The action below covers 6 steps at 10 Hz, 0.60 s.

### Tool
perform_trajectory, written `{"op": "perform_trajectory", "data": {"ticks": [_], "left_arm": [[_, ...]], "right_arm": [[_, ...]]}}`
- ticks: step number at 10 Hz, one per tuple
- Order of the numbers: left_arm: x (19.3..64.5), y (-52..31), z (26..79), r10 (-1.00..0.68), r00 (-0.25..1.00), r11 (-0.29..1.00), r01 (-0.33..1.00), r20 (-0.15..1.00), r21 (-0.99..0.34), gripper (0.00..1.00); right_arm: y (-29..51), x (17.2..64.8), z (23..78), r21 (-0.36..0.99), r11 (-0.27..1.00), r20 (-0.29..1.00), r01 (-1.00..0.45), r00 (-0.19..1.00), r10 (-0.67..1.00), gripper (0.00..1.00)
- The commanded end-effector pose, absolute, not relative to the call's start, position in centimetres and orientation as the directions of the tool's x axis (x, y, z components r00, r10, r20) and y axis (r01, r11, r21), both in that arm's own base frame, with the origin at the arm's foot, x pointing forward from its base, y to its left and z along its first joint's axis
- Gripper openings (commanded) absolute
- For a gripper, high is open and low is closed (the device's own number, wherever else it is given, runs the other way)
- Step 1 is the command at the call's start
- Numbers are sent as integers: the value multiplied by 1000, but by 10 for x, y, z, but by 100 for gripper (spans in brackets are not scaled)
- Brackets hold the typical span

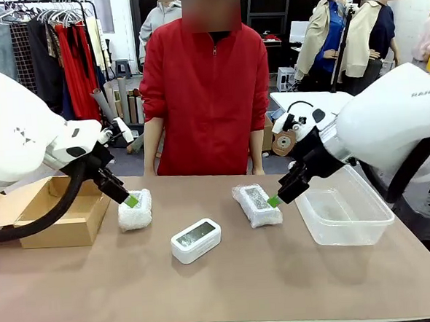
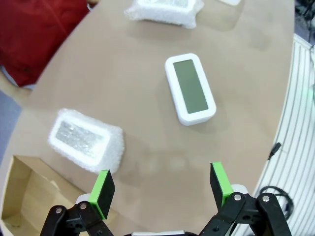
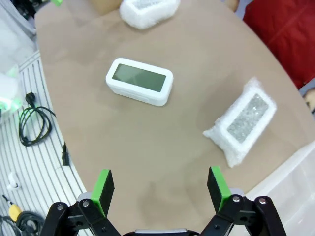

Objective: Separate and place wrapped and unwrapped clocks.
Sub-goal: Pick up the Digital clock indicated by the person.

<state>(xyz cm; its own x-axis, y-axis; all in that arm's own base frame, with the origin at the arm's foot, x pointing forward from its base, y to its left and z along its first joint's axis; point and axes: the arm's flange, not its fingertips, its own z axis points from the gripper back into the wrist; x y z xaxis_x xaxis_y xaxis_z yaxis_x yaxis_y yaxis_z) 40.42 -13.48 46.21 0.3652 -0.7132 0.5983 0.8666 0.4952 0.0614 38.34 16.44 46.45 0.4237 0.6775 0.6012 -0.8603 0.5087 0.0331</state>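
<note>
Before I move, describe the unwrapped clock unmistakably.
On the table, look between the cardboard box and the clear tub. The unwrapped clock lies mid-table, nearer the robot than the left wrapped clock and right wrapped clock. It alone is smooth bare white plastic with a grey-green screen.

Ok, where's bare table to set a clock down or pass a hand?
Widest: table strip along the near edge, before the white clock. Also the gap between left wrapped clock and right wrapped clock, toward the person. Crowded: cardboard box side, near the left claw; clear tub side, near the right claw.
</note>
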Motion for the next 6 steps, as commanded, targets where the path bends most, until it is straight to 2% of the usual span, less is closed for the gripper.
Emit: {"op": "perform_trajectory", "data": {"ticks": [1, 2, 4, 5, 6], "left_arm": [[401, -139, 460, -695, 404, 515, 857, 595, 19, 100], [401, -139, 460, -695, 404, 515, 857, 595, 19, 100], [401, -139, 460, -695, 404, 515, 857, 595, 19, 100], [401, -138, 461, -711, 383, 503, 863, 590, 47, 100], [409, -144, 471, -754, 311, 422, 905, 578, 63, 100]], "right_arm": [[158, 398, 456, 11, 665, 639, -747, 517, 570, 100], [164, 383, 465, 33, 509, 601, -860, 424, 677, 100], [164, 383, 465, 33, 509, 601, -860, 424, 677, 100], [159, 388, 463, 24, 549, 601, -836, 451, 660, 100], [160, 400, 460, 37, 518, 605, -855, 432, 669, 100]]}}
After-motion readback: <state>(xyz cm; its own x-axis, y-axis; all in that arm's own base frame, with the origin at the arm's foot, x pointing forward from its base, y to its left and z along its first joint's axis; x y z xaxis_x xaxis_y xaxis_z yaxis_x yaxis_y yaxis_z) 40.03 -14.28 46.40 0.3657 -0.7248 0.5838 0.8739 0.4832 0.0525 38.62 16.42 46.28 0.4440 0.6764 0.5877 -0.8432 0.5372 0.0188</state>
